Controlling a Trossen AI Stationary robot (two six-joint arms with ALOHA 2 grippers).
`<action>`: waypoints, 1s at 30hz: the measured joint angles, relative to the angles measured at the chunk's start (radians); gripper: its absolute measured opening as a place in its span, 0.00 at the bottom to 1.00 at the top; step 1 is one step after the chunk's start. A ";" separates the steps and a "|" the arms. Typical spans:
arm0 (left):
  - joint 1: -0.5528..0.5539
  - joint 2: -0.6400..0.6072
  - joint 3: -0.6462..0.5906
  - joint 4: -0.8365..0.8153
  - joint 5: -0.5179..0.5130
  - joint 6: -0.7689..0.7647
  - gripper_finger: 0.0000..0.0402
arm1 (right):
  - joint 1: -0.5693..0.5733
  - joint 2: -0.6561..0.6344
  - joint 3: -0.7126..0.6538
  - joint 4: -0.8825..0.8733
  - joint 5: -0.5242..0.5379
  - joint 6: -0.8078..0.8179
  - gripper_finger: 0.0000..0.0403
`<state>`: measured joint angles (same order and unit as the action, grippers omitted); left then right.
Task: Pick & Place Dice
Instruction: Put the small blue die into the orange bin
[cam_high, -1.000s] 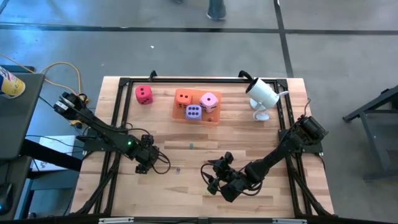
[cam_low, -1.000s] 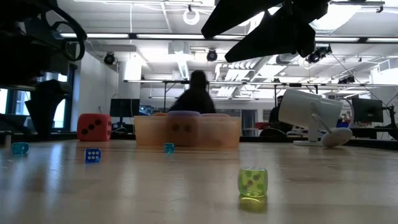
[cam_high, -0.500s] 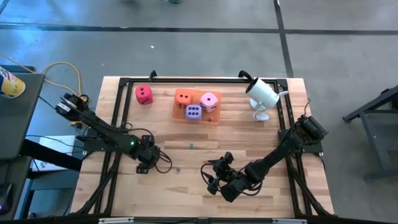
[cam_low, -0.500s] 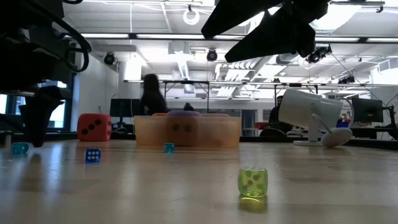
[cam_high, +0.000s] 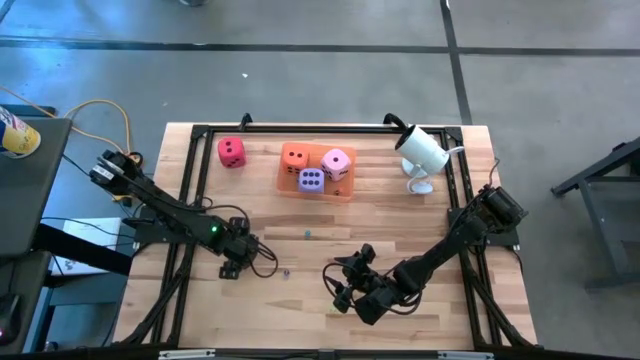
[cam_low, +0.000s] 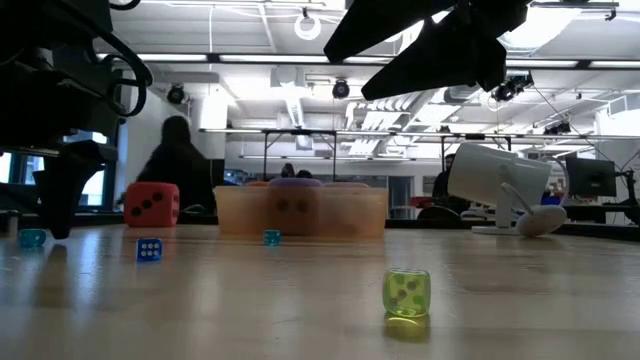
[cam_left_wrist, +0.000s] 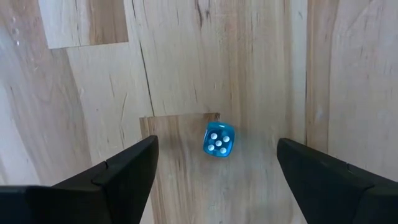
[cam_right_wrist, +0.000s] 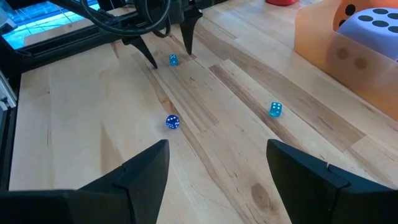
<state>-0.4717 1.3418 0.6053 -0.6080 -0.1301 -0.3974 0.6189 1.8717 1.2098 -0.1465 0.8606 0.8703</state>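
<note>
A red-magenta die (cam_high: 231, 151) rests on the wood at the far left. The orange (cam_high: 294, 155), light pink (cam_high: 336, 162) and purple (cam_high: 311, 180) dice sit in the translucent orange tray (cam_high: 345, 192). My left gripper (cam_left_wrist: 216, 163) points down, open, one finger on either side of a small blue die (cam_left_wrist: 218, 139) without touching it; the right wrist view shows it (cam_right_wrist: 169, 50) too. My right gripper (cam_right_wrist: 217, 152) hangs open above the near middle of the table (cam_high: 345, 290), with nothing between its fingers.
More small clear dice lie on the table: blue (cam_right_wrist: 172, 122), teal (cam_right_wrist: 275, 109) and yellow-green (cam_low: 406, 293). A white mug (cam_high: 420, 155) stands at the far right. A black frame (cam_high: 200, 130) runs along the table's edges. A person (cam_low: 180, 165) is in the room behind.
My left gripper has sunk a little, so its finger now stands by the table next to the small blue die. In the room behind, a person has walked to the left. My right gripper has kept still.
</note>
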 joint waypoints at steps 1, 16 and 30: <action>0.000 0.000 0.000 0.000 -0.001 0.000 0.80 | 0.000 0.000 0.000 0.000 0.000 0.000 0.64; 0.000 0.002 -0.001 0.013 0.014 0.004 0.62 | 0.000 0.000 0.000 0.001 0.000 -0.001 0.64; 0.000 0.002 -0.001 0.041 -0.003 0.030 0.34 | -0.006 0.000 0.000 0.001 0.000 -0.002 0.64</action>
<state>-0.4721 1.3441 0.6048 -0.5671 -0.1328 -0.3676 0.6125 1.8717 1.2098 -0.1455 0.8608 0.8684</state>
